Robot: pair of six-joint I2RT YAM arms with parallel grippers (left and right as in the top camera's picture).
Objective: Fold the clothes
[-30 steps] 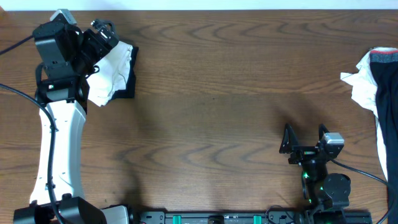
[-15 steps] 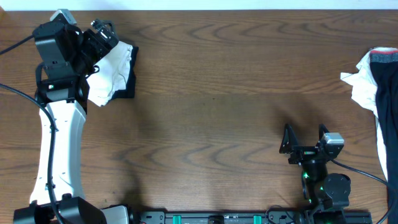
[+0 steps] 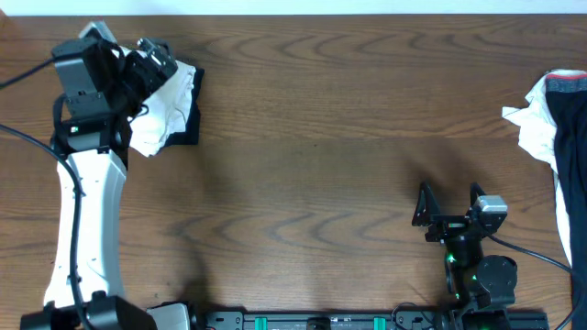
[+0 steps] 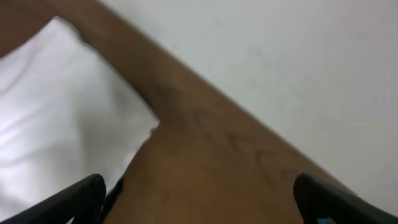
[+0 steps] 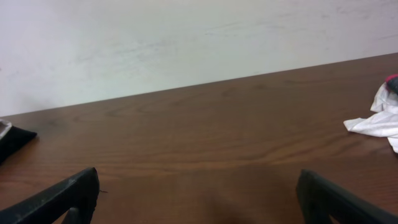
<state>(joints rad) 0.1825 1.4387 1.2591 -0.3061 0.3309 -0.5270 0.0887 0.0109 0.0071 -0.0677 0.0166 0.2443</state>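
Observation:
A folded white garment (image 3: 170,108) lies on a black one (image 3: 190,126) at the table's far left. My left gripper (image 3: 158,57) hovers over its far left corner, open and empty; in the left wrist view the white cloth (image 4: 56,118) fills the left, with the gripper (image 4: 199,199) holding nothing. A heap of white and dark clothes (image 3: 550,128) lies at the right edge; a white piece of it (image 5: 379,121) shows in the right wrist view. My right gripper (image 3: 450,203) is open and empty near the front right, with nothing between the jaws in its own view (image 5: 199,196).
The brown wooden table (image 3: 321,165) runs between the two piles. A white wall (image 5: 186,37) stands beyond the far edge. A black cloth corner (image 5: 13,140) shows at the left of the right wrist view.
My left gripper has shifted slightly toward the near side over the folded pile. The right arm has not moved.

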